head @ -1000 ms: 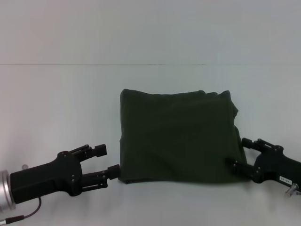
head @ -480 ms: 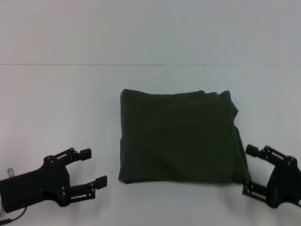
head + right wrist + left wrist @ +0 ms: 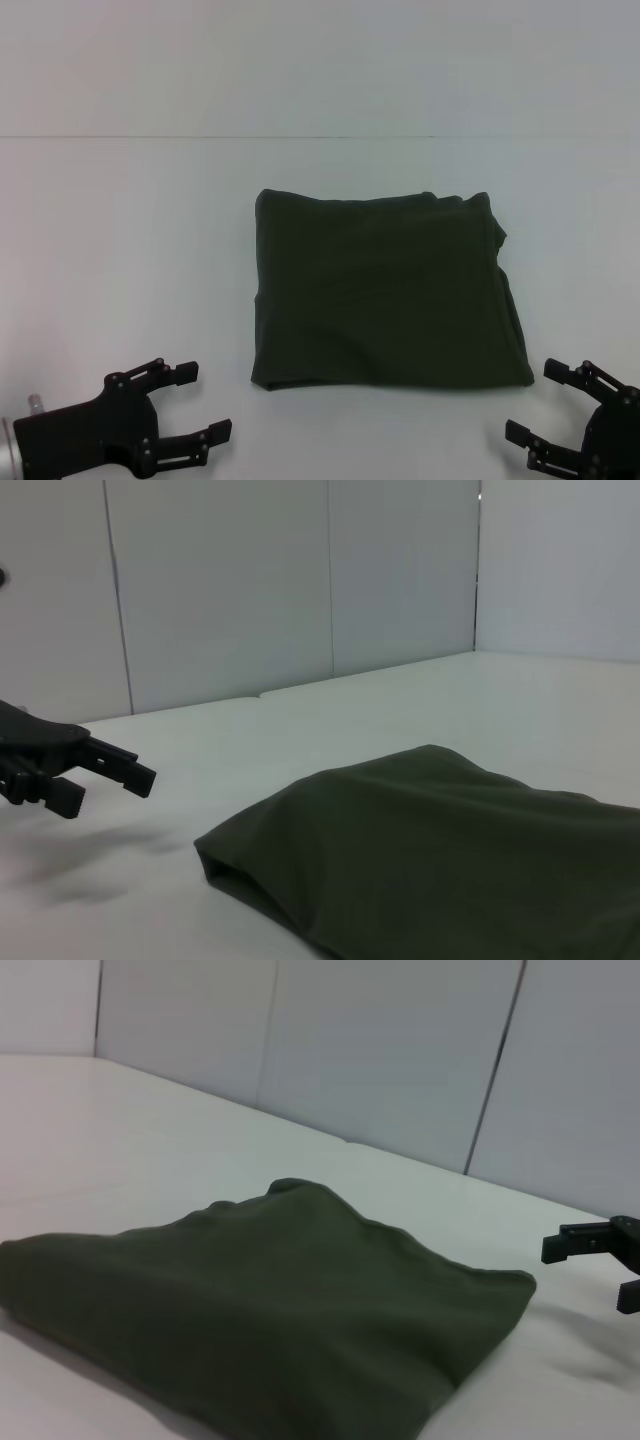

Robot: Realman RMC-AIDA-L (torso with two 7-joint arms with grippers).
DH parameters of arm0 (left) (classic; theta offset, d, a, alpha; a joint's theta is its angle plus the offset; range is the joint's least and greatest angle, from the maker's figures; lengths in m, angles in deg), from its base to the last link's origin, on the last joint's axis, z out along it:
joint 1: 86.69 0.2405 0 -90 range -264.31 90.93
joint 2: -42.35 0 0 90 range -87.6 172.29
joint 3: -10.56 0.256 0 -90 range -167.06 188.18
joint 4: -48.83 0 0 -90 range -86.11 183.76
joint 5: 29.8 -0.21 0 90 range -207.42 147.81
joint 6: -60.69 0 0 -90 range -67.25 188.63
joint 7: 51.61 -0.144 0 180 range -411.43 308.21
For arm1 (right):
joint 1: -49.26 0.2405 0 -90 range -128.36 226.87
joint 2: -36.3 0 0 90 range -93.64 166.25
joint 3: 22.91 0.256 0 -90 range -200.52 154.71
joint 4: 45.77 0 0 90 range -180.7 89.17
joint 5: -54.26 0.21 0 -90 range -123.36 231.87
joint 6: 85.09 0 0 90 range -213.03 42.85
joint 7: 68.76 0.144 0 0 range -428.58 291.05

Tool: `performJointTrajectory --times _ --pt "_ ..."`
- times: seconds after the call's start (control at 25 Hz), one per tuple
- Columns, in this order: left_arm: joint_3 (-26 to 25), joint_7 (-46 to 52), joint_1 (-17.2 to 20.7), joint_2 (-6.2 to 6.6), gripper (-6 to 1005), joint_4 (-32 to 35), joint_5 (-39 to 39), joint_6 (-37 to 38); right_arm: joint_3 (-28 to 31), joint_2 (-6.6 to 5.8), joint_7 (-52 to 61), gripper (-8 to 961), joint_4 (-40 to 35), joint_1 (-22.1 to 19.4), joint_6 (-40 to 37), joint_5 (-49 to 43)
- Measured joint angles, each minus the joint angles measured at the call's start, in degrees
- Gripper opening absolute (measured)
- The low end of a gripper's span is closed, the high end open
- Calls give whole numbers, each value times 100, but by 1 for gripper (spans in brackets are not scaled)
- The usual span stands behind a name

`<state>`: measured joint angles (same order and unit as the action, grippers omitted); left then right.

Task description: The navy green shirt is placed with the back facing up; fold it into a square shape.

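Dark olive-green soft fabric shirt (image 3: 385, 290) folded into rough square on white table (image 3: 120, 250). Black left gripper (image 3: 205, 402) and black right gripper (image 3: 540, 402) near its front corners, fingers spread, holding nothing.

Plain white table (image 3: 120, 260) before pale grey panelled wall (image 3: 380, 1060) with vertical seams.

head: overhead, forward-down | wrists: low, opposite sides | shared: shirt (image 3: 385, 290)

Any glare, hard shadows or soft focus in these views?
Head view: even, flat light, no glare; the shirt reads as a dark mass with few visible folds. Left wrist view: faint shadow on the table under the right hand. Right wrist view: soft shadow below the left hand.
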<state>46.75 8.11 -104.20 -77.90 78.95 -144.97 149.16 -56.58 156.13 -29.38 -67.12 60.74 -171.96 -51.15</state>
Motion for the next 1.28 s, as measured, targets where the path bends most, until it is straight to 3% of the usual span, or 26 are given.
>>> performJointTrajectory --times 0.32,1.28 --pt "-305 15 -35 -13 888 -86 12 -61 -37 4 2 946 6 117 199 -6" --pt "-421 11 6 -68 888 -85 22 85 -51 12 5 947 88 161 173 -14"
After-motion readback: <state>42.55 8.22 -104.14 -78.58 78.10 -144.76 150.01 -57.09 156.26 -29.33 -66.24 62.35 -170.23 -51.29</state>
